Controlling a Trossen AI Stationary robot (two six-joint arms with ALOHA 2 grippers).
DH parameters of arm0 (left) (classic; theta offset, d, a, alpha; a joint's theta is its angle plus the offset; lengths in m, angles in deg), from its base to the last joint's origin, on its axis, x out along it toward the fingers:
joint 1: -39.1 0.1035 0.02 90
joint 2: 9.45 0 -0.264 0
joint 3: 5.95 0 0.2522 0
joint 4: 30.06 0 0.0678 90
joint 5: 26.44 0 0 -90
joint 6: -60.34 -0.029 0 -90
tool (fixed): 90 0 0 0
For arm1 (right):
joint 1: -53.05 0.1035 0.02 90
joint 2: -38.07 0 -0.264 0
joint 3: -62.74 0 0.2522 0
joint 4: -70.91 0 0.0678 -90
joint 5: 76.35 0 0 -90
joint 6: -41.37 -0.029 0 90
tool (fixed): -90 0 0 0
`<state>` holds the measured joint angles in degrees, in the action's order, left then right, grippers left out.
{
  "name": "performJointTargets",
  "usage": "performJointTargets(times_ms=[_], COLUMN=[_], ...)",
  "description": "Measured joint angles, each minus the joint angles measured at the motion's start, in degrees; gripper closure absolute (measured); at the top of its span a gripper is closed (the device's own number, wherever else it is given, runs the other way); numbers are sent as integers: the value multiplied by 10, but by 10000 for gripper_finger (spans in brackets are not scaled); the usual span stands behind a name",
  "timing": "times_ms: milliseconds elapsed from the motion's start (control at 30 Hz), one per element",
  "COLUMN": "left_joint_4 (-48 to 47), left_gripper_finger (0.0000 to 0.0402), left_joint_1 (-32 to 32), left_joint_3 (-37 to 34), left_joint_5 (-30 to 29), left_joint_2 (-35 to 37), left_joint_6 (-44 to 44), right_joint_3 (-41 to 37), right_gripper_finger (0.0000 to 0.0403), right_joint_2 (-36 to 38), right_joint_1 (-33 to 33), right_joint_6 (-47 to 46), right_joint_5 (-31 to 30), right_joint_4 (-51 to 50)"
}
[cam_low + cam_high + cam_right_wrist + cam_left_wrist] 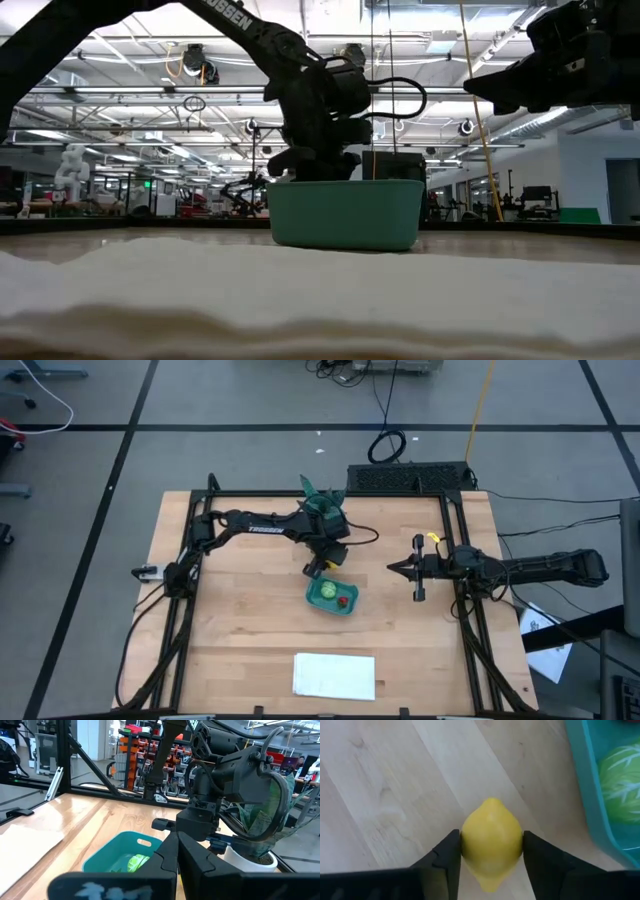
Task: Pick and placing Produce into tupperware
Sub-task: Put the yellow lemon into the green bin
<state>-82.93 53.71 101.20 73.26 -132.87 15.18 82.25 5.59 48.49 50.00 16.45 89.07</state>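
Beside the teal tupperware [333, 596], on the bare wood of the table [240, 640], the left claw [492, 851] stands low over the yellow lemon [492, 842]; its two fingers [445, 857] sit against the lemon's flanks, partly closed about it, so the grip looks taken or all but taken, though the lemon appears to lie on the table and not yet lifted; approaching from above and squeezing the narrow middle keeps the round fruit from rolling out. Inside the tupperware lie the light-green piece [326, 591] and the small dark red piece [343, 600], so by my judgement only the lemon is left to go in, a short carry away. Off to the side the right claw [393, 567] waits above the table, fingers shut and empty, clear of the left arm's path.
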Motion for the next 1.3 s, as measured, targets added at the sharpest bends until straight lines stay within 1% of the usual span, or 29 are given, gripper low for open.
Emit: performJointTargets(times_ms=[200, 300, 467, 600, 967, 1100, 1300], left_joint_4=[1, 1, -1, -19, -87, -123, -136], left_gripper_finger=[206, 201, 213, 223, 218, 218, 218], left_joint_1=[-4, -10, -19, -24, -27, -37, -56], left_joint_3=[0, 0, 2, 31, 123, 147, 160], left_joint_5=[-30, -46, -60, -57, -53, -53, -53], left_joint_2=[0, 0, 2, 3, 4, 4, 4], left_joint_6=[-13, -25, -30, -18, 15, 7, -1], right_joint_3=[0, 0, 0, 0, 0, 0, 0], right_gripper_finger=[403, 403, 403, 403, 403, 403, 403], right_joint_2=[0, 0, 0, 0, 0, 0, 0], right_joint_1=[0, 0, 0, 0, 0, 0, 0], right_joint_6=[0, 0, 0, 0, -5, -5, -5], right_joint_5=[0, 0, 0, 0, 0, 0, 0], right_joint_4=[0, 0, 0, 0, 0, 0, 0])
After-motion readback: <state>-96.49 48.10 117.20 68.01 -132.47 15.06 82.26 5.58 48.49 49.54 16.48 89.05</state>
